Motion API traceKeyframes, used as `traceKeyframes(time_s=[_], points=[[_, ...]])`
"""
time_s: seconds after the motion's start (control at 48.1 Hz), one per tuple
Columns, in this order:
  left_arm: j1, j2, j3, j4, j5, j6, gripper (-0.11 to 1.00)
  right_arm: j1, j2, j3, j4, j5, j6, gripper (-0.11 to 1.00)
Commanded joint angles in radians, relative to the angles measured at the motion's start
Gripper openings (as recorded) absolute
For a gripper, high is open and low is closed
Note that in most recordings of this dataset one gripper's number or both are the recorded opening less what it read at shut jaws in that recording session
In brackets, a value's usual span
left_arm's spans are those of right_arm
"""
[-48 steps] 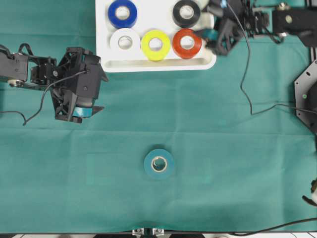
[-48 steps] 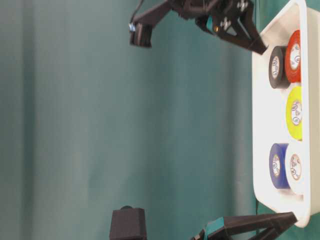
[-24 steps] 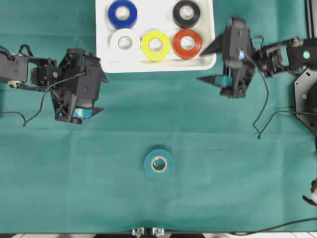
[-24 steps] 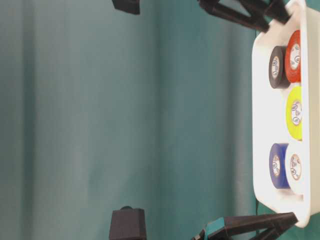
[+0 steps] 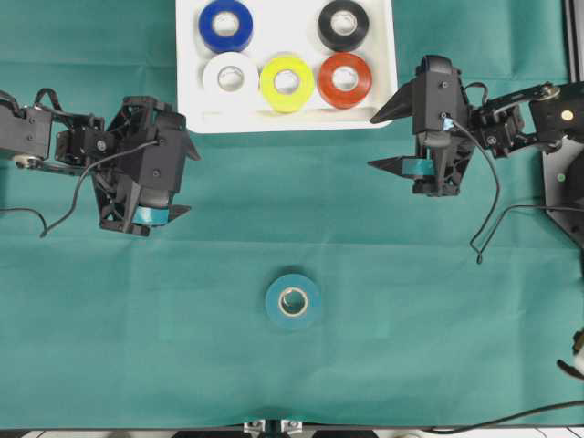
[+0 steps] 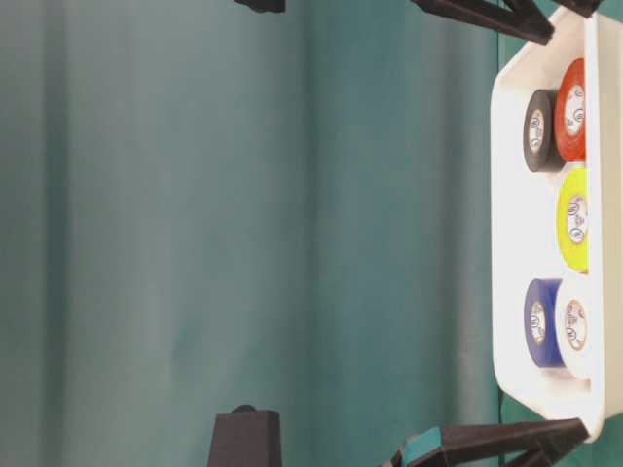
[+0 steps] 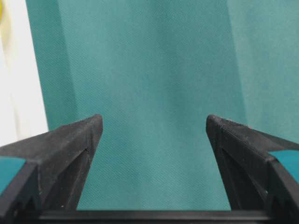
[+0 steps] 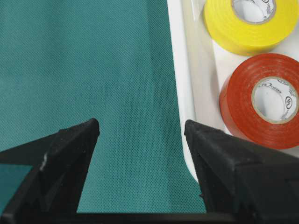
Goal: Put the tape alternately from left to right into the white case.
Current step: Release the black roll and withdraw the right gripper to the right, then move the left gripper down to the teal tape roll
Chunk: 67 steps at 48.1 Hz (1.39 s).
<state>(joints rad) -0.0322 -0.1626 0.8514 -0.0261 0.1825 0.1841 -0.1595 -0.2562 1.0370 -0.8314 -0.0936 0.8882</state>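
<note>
1. We judge five of six rolls done: blue roll [image 5: 225,25], white roll [image 5: 230,77], yellow roll [image 5: 286,82], red-orange roll [image 5: 344,79] and black roll [image 5: 343,24] lie flat in the white case [image 5: 284,120]. The teal roll [image 5: 293,301] lies alone on the green cloth [image 5: 438,301], well apart from the case.

2. Our left gripper [image 5: 179,177] hangs just outside the case's near left corner, jaws spread wide with only cloth between them in its wrist view. The teal roll sits ahead of it and off toward the table's near edge.

3. Our right gripper [image 5: 385,140] is just outside the case's near right corner, jaws likewise wide apart and empty. The red-orange roll and the case rim lie close beside one finger in its wrist view.

4. Which arm's turn comes next we cannot tell from this moment. Either way, the step is the teal roll.

5. To do it well, we should:
   - centre the open jaws over the roll,
   - come straight down,
   - close across its outer wall,
   - lift clear of the raised rim,
   - set it in the bare spot between the blue and black rolls.

6. The cloth shows soft folds; it could drag under the fingertips. Behind the table hangs a plain teal curtain [image 6: 195,233].
</note>
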Motion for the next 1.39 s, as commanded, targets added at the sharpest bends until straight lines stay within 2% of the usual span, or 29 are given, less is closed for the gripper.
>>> traceKeyframes(time_s=[0.0,0.374,0.749,1.123,1.373], points=[[-0.009,-0.009,-0.006,-0.003,-0.008,-0.014,0.69,0.003,-0.014,-0.011,0.000,-0.008,0.002,0.81],[-0.067,-0.006,-0.021,-0.003,-0.074,-0.084,0.69,0.003,-0.014,-0.015,0.000,-0.008,0.002,0.81],[-0.114,0.035,-0.048,-0.003,-0.084,-0.192,0.69,0.006,-0.015,-0.015,0.000,-0.008,0.002,0.81],[-0.152,0.163,-0.176,-0.003,-0.078,-0.207,0.69,0.009,-0.006,-0.017,0.000,-0.008,0.002,0.81],[-0.175,0.239,-0.272,-0.003,-0.074,-0.282,0.69,0.009,-0.003,-0.021,0.000,-0.008,0.002,0.81]])
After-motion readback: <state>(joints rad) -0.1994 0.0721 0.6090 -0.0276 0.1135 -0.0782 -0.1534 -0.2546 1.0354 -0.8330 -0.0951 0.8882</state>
